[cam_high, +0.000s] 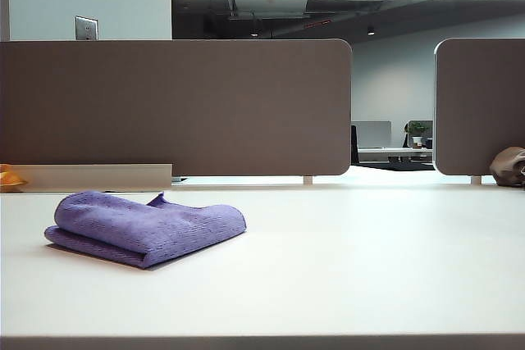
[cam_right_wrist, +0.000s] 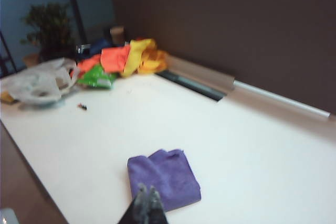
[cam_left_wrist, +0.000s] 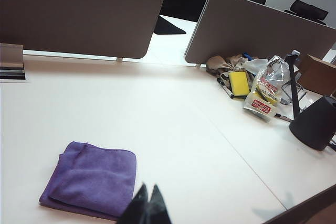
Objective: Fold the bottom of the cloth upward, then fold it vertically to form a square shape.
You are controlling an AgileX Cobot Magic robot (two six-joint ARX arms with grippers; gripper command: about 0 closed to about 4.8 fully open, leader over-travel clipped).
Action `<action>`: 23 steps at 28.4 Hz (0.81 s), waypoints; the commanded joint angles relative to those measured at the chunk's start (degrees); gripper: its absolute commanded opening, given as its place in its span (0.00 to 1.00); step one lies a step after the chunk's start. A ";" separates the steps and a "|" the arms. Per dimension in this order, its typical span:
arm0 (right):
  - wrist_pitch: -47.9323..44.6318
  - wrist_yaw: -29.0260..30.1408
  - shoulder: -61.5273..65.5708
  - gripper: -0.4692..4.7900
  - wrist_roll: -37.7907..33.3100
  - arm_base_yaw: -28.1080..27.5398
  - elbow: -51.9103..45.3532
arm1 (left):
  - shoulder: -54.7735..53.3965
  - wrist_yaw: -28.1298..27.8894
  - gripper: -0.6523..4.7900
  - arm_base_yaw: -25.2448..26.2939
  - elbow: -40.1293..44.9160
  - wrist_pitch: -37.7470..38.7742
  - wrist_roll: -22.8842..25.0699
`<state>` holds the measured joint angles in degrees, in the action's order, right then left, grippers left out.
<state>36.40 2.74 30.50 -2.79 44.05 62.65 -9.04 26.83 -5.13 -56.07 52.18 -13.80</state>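
We see the cloth (cam_high: 146, 229) folded into a thick, roughly square bundle, lying on the table (cam_high: 344, 260) at its left side in the exterior view, one small corner sticking up at the back. No arm shows in that view. In the left wrist view the left gripper (cam_left_wrist: 147, 203) hangs above the table just beside the cloth (cam_left_wrist: 90, 180), fingers pressed together, holding nothing. In the right wrist view the right gripper (cam_right_wrist: 145, 198) is likewise closed and empty, tips together over the near edge of the cloth (cam_right_wrist: 165, 178). Neither touches it, as far as we can tell. A grey divider (cam_high: 172, 108) stands behind the table. Clutter sits at both table ends: a heap of coloured fabric (cam_right_wrist: 126, 59), a plastic bag (cam_left_wrist: 265, 90), a yellow sponge (cam_left_wrist: 239, 83).
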 commanded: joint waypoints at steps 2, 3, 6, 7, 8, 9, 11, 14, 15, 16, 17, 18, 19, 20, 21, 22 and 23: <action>-2.38 -1.40 -6.75 0.08 -0.17 -0.02 -4.63 | -0.04 -0.20 0.11 0.09 2.69 -2.21 0.09; -1.99 -1.42 -7.52 0.08 -0.17 -0.02 -5.16 | -0.04 -0.15 0.11 0.09 3.65 -2.71 -0.04; -1.86 -1.38 -8.39 0.08 -0.17 0.00 -6.43 | -0.04 -0.02 0.11 0.09 6.16 -4.26 0.04; -1.84 -1.38 -8.44 0.08 -0.15 -0.02 -6.82 | -0.04 0.00 0.11 0.09 7.39 -5.18 0.07; -1.84 -1.40 -8.44 0.08 -0.15 -0.02 -7.39 | -0.04 0.00 0.11 0.07 8.44 -5.88 0.07; -1.84 -1.60 -8.44 0.08 -0.15 -0.02 -7.96 | -0.04 0.00 0.11 0.07 9.86 -6.82 0.00; -1.95 -1.62 -8.48 0.08 -0.15 -0.02 -9.66 | -0.04 0.04 0.11 0.07 13.62 -9.44 -0.15; -1.90 -1.60 -8.61 0.08 -0.15 -0.02 -11.17 | -0.04 -0.02 0.11 0.07 17.03 -11.56 -0.11; -1.88 -1.60 -8.79 0.08 -0.15 0.00 -11.52 | -0.04 -0.02 0.11 0.07 18.01 -12.46 -0.13; -1.92 -1.62 -8.92 0.08 -0.15 -0.02 -11.87 | -0.04 -0.02 0.11 0.07 18.91 -13.33 -0.13; -1.88 -1.64 -9.33 0.08 -0.15 -0.02 -12.28 | -0.04 -0.02 0.11 0.07 19.98 -14.56 -0.15; -1.90 -1.66 -9.66 0.08 -0.17 -0.02 -12.63 | -0.04 0.02 0.11 0.07 20.74 -15.47 -0.15; -1.81 -1.66 -10.27 0.08 -0.17 -0.02 -13.00 | -0.04 0.00 0.11 0.07 21.33 -16.13 -0.15; -1.79 -1.75 -10.97 0.08 -0.20 0.00 -13.51 | -0.04 -0.02 0.11 0.07 21.81 -16.59 -0.15; -1.75 -1.77 -11.76 0.08 -0.22 -0.02 -13.92 | -0.04 -0.02 0.11 0.07 22.08 -16.79 -0.15; -1.75 -1.77 -12.55 0.08 -0.22 -0.02 -14.34 | -0.04 -0.13 0.11 0.07 22.29 -17.09 -0.13; -1.66 -1.79 -13.70 0.08 -0.22 -0.04 -14.78 | -0.04 -0.26 0.11 0.07 22.38 -17.20 -0.11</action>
<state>35.42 1.23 17.82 -2.92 44.05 48.07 -9.10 26.76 -5.13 -33.87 36.64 -13.87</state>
